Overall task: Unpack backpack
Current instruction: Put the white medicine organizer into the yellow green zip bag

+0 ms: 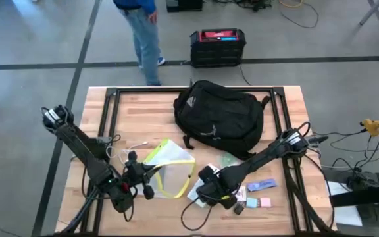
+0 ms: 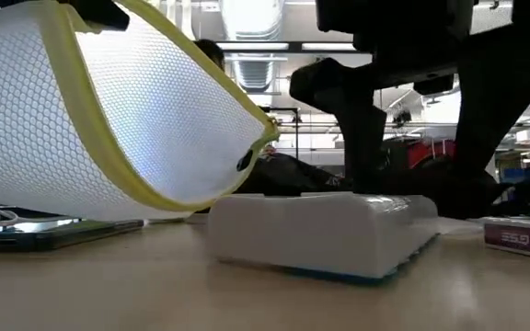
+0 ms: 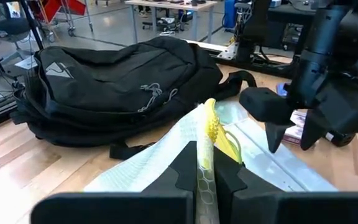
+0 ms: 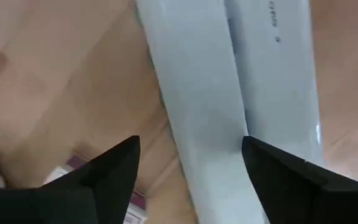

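The black backpack (image 1: pixel 219 115) lies on its side at the table's far middle, also seen in the left wrist view (image 3: pixel 117 87). Nearer, my left gripper (image 1: pixel 151 176) is shut on a white mesh pouch with yellow trim (image 1: pixel 170 168). The pouch fills the left of the low view (image 2: pixel 109 119). A white oblong box (image 2: pixel 329 230) lies flat on the table right of the pouch. My right gripper (image 4: pixel 190 146) is open and points down over the box (image 4: pixel 197 112), one finger over its middle, the other off its left side. My left gripper pinches the pouch's yellow-trimmed edge (image 3: pixel 206 140) between its two fingers, coming level from the table's left. The pouch stretches from the fingers toward the backpack, bulging up off the table. My right gripper: whether its fingers touch the box, I cannot tell.
A white cable (image 1: pixel 127 148) and a dark phone (image 2: pixel 53 230) lie under the pouch. A blue packet (image 1: pixel 262 185), sticky notes (image 1: pixel 258 202) and a purple box (image 2: pixel 523 237) lie near right. On the floor beyond stand a black box with red top (image 1: pixel 218 46) and a person (image 1: pixel 143 33).
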### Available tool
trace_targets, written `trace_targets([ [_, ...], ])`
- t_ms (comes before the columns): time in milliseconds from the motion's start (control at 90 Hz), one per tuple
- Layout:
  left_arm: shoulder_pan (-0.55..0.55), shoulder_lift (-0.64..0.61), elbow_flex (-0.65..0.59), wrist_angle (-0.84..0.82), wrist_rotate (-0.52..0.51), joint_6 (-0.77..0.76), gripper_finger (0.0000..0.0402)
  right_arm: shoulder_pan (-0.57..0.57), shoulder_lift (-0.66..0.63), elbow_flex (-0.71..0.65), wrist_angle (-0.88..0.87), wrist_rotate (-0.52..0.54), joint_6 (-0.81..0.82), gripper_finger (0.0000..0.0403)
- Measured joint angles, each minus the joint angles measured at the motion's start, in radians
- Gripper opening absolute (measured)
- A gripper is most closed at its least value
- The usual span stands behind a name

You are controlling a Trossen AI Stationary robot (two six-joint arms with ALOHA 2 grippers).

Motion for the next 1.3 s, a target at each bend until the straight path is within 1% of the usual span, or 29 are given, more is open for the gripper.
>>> trace_targets([
  [100,0.0,0.0,-0.002,-0.002,0.001,0.0,0.0,0.0,0.009,0.0,0.008,0.012,-0.071,0.0261],
  [233,0.0,0.0,-0.002,-0.002,0.001,0.0,0.0,0.0,0.022,0.002,0.022,0.077,-0.141,0.0245],
  [411,0.0,0.0,-0.002,-0.002,0.001,0.0,0.0,0.0,0.022,0.007,0.017,0.127,-0.175,0.0228],
  [611,0.0,0.0,-0.002,-0.003,-0.001,0.0,0.0,0.002,0.024,0.02,0.019,0.124,-0.212,0.0223],
  [800,0.0,0.0,-0.002,-0.002,-0.001,0.0,0.0,0.002,0.026,0.018,0.027,0.127,-0.258,0.0237],
  [1056,0.0,0.0,-0.002,-0.002,-0.001,0.0,0.0,-0.017,0.035,-0.002,0.093,0.108,-0.321,0.0247],
  [1144,0.0,0.0,-0.003,-0.003,-0.001,0.0,0.0,-0.025,0.052,0.001,0.095,0.085,-0.318,0.0243],
  [1300,0.0,0.0,-0.003,-0.002,-0.001,0.0,0.0,-0.028,0.079,0.002,0.081,0.08,-0.309,0.0228],
])
